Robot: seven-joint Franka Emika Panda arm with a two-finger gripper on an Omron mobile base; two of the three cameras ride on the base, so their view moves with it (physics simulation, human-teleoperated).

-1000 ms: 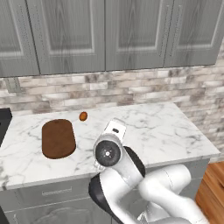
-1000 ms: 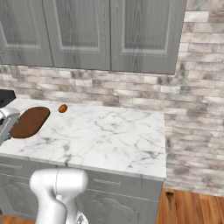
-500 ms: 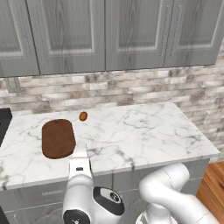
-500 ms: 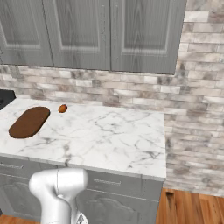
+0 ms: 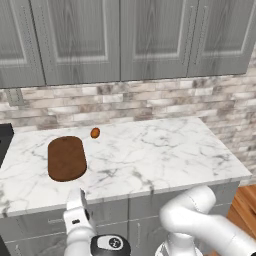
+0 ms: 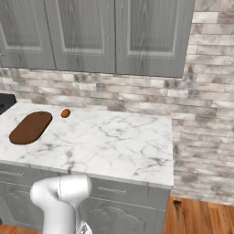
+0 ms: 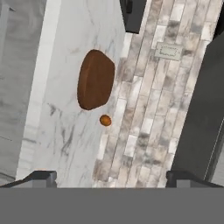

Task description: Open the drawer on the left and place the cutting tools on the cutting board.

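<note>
The gripper [image 7: 111, 177] hung low before the counter front, its fingers spread wide and holding nothing. Beyond it, on the white marble counter [image 5: 150, 155], the cutting board [image 5: 66, 158] lay flat at the left, with a small orange-brown oval object [image 5: 94, 132] just beside it, nearer the brick wall [image 5: 150, 100].

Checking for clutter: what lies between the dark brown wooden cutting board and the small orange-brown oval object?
Nothing: bare white marble counter separates cutting board and oval object, clearest in left base view.

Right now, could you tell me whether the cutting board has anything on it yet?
Empty. The cutting board lies flat and bare on the marble counter; the small orange-brown oval object sits apart beside it.
</note>
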